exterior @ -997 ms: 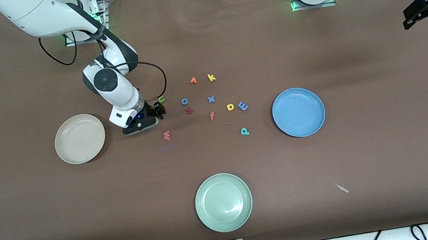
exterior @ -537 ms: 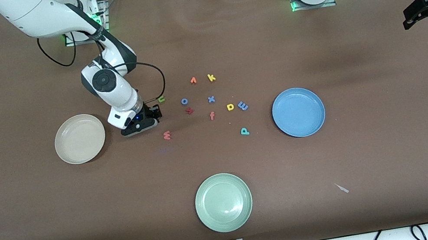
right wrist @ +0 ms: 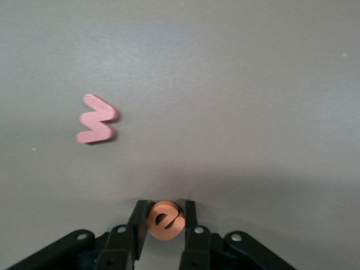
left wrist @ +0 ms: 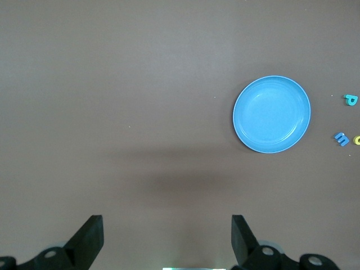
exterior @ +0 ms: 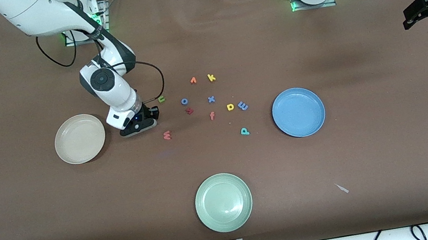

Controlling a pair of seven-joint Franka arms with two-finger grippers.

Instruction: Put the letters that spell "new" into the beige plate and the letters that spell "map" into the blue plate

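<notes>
My right gripper's (right wrist: 164, 225) fingers (right wrist: 138, 222) are clamped on the orange e (right wrist: 165, 219), low over the worktop (exterior: 377, 144) between the beige plate (exterior: 70, 156) and the pink w (exterior: 166, 135); I judge the plastic letter light and rigid, best pinched by its side edges. The left gripper (left wrist: 166, 242) waits high over bare worktop with fingers wide apart, the blue plate (left wrist: 244, 121) in view. The way to the beige plate looks open.
</notes>
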